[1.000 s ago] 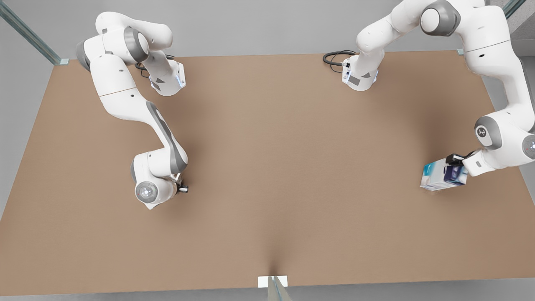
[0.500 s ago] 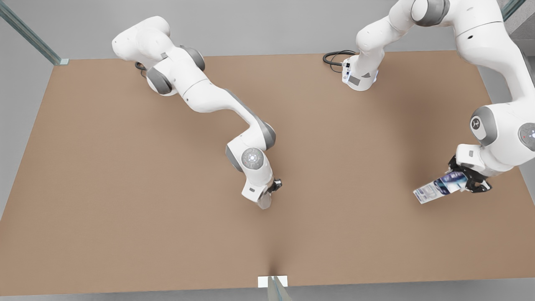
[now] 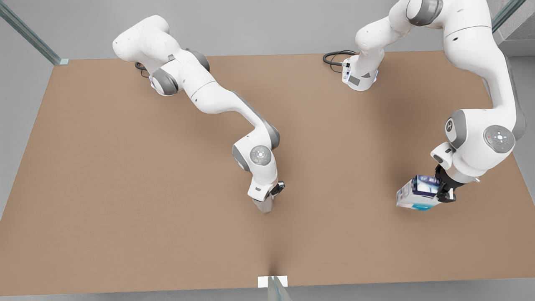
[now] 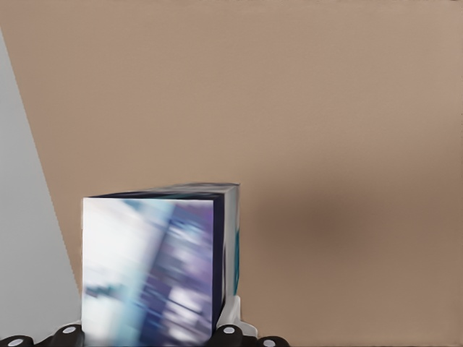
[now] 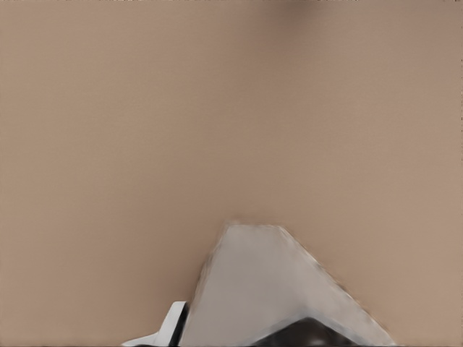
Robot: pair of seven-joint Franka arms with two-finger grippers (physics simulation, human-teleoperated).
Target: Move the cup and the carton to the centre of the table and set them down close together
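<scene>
The white, dark-blue and teal carton (image 3: 417, 194) hangs above the table (image 3: 125, 188) near the front view's right edge, with my left gripper (image 3: 438, 191) shut on its end. The left wrist view has the carton (image 4: 152, 269) close up over bare tabletop. Near the table's centre, my right gripper (image 3: 271, 196) is shut on the silvery-grey faceted cup (image 3: 264, 205), which sticks out below the fingers. From the right wrist, the cup (image 5: 268, 289) looks like a pale angular wedge over the table; I cannot tell whether it touches the surface.
Both arm bases stand along the far edge, with a black cable (image 3: 334, 56) beside the one on the front view's right. A small white marker (image 3: 272, 281) sits at the middle of the near edge. Glass posts stand at the far corners.
My right arm swung from the front view's left to the centre with the cup, then settled slightly. My left gripper turned the carton and carried it a little toward the centre.
</scene>
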